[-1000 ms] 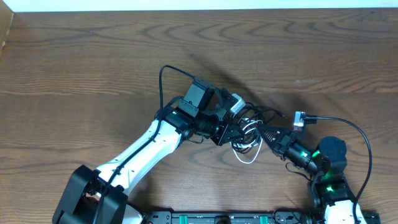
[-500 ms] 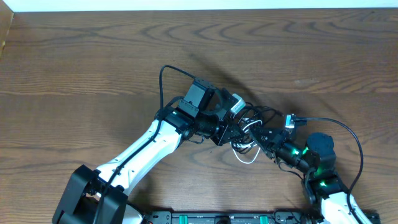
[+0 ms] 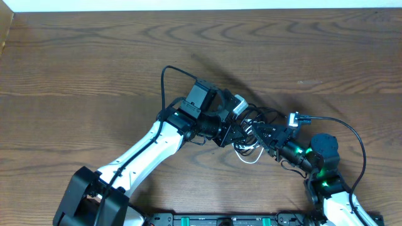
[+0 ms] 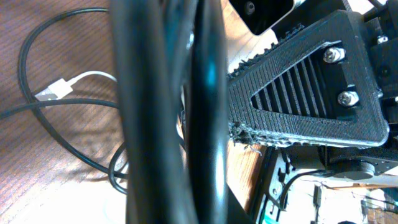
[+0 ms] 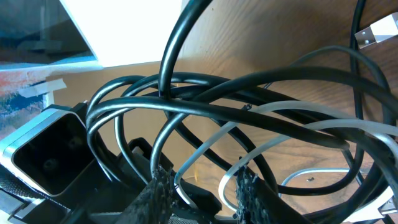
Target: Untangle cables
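The cables (image 3: 252,125) lie in a tangle at the table's middle: several black cords and one white cord (image 3: 251,157) looping out toward the front. My left gripper (image 3: 240,130) is shut on black cables, which fill the left wrist view (image 4: 161,112) and hide its jaws. A white plug (image 4: 53,92) lies on the wood behind them. My right gripper (image 3: 262,135) faces the left one from the right, in the tangle. It is open (image 5: 202,196), and loops of the white cord (image 5: 249,155) pass between its fingers under crossing black cords (image 5: 249,112).
The right arm's own thick black cord (image 3: 352,135) arcs over the table to the right of the tangle. The left arm's cord (image 3: 166,78) loops up behind its wrist. The table's far edge (image 3: 201,10) runs along the top.
My right gripper has moved left into the tangle and its fingers have spread wider. The left arm and its grip have not moved.
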Controlling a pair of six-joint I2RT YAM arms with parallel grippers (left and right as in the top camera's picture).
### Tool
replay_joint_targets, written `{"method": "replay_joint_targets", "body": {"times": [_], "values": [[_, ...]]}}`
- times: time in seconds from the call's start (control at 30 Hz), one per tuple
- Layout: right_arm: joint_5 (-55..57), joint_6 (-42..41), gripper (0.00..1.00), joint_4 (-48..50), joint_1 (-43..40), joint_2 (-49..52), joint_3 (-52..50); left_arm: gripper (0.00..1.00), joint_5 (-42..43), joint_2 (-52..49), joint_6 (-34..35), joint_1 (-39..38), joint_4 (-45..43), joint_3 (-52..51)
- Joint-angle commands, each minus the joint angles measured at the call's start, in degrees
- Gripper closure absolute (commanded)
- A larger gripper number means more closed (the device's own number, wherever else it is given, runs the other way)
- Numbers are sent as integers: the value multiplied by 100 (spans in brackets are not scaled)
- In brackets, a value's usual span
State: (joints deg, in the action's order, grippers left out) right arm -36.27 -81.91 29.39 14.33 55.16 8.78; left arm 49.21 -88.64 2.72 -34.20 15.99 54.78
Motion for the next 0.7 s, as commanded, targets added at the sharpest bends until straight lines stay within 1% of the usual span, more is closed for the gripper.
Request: {"method": "replay_joint_targets", "body": {"times": [0.0, 0.13, 0.2, 0.27, 0.33, 0.5, 0.67], "values": [[219, -35, 67, -2, 149, 81, 76, 92, 94, -7, -101, -13, -44, 7], [584, -96, 66, 26, 332, 214, 76, 92, 96, -7, -98, -28, -42, 7], [616, -190, 71, 57, 365, 273, 76, 92, 96, -7, -98, -28, -42, 7], [623, -184, 78, 63, 369, 315, 76, 92, 96, -7, -98, -28, -42, 7], [688, -153, 81, 63, 367, 337, 76, 92, 96, -7, -98, -28, -42, 7], [852, -122, 79, 63, 372, 337, 76, 92, 146, -7, -98, -28, -42, 7], [1029, -118, 79, 61, 374, 350, 76, 92, 184, -7, -98, -28, -44, 7]]}}
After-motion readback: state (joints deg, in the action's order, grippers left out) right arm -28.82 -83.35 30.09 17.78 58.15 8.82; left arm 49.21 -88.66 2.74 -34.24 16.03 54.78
